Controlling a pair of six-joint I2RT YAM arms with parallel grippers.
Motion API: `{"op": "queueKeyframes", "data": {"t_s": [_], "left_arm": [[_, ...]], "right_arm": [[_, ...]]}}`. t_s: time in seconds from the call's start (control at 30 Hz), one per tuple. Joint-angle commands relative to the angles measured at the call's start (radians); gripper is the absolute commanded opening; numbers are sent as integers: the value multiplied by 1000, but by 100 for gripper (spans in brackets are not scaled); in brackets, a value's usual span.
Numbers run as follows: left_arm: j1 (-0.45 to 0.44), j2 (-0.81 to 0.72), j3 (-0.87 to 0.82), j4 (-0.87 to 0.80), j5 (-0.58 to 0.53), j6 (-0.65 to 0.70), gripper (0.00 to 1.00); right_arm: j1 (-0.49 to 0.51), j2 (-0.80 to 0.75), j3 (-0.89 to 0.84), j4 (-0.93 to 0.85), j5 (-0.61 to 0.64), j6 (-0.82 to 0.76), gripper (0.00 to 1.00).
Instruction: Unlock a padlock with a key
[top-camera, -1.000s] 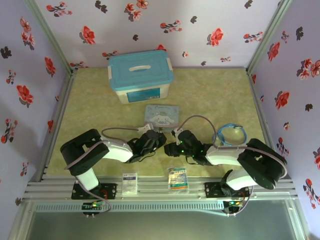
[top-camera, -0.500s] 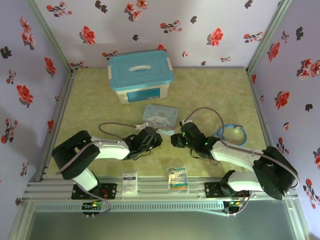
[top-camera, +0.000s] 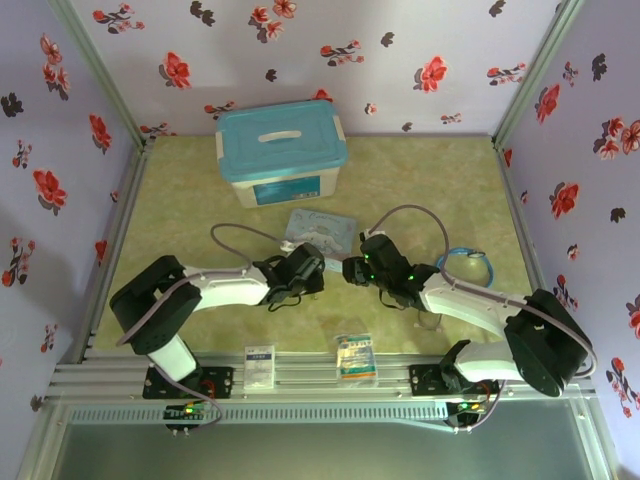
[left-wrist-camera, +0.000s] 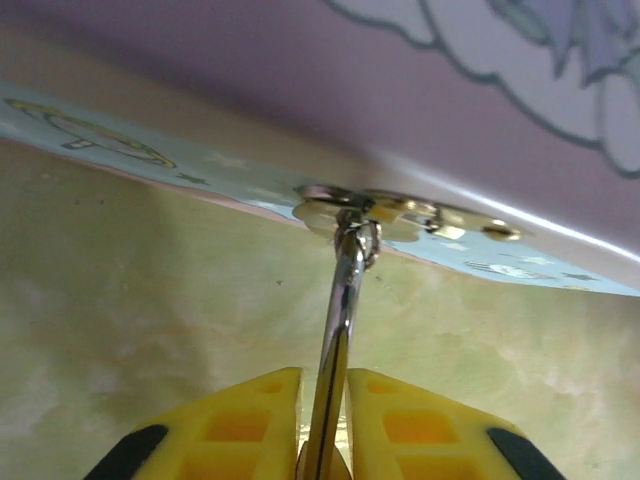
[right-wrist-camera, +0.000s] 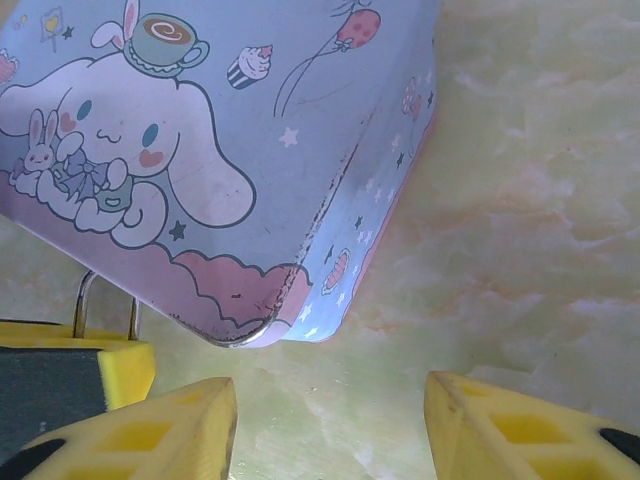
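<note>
The padlock (left-wrist-camera: 340, 300) hangs by its thin silvery shackle from the hasp (left-wrist-camera: 372, 208) on the light-blue cartoon tin (left-wrist-camera: 420, 110). My left gripper (left-wrist-camera: 323, 385) is shut on the padlock, its yellow fingers (left-wrist-camera: 245, 420) on either side of the shackle. In the right wrist view the shackle loop (right-wrist-camera: 78, 300) shows at the tin's (right-wrist-camera: 250, 150) near edge. My right gripper (right-wrist-camera: 328, 400) stands open over bare table just in front of the tin, with nothing between its fingers. From above, both grippers (top-camera: 305, 268) (top-camera: 352, 270) meet at the tin's (top-camera: 322, 228) near edge. The key is out of view.
A white box with a blue lid (top-camera: 282, 150) stands behind the tin. A coiled blue cable (top-camera: 463, 268) lies behind the right arm. Two small packets (top-camera: 260, 365) (top-camera: 356, 357) rest at the near rail. Flowered walls close in the table (top-camera: 180, 220).
The right gripper has moved away from the bases toward the tin. The tin has turned and tilted slightly at its near edge.
</note>
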Motion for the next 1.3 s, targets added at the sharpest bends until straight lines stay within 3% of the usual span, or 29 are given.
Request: {"op": "queueKeyframes", "data": {"t_s": [0.0,0.17,0.4,0.5,0.87,1.27], "left_arm": [[-10,44,56,-197,-53,78,21],[-47,71,137,-339,-140,116,23],[-75,92,190,-418,-188,135,27],[-84,107,217,-455,-210,142,21],[-147,168,315,-643,-323,130,25],[-179,172,337,-661,-332,112,36]], "right_arm": [[-7,-2,-18,-16,19,17,50],[-9,-4,-20,-17,20,15,49],[-10,8,-23,-9,19,17,47],[-10,11,-27,-9,23,21,47],[-10,4,-49,-3,19,31,47],[-10,5,-56,1,23,38,47]]}}
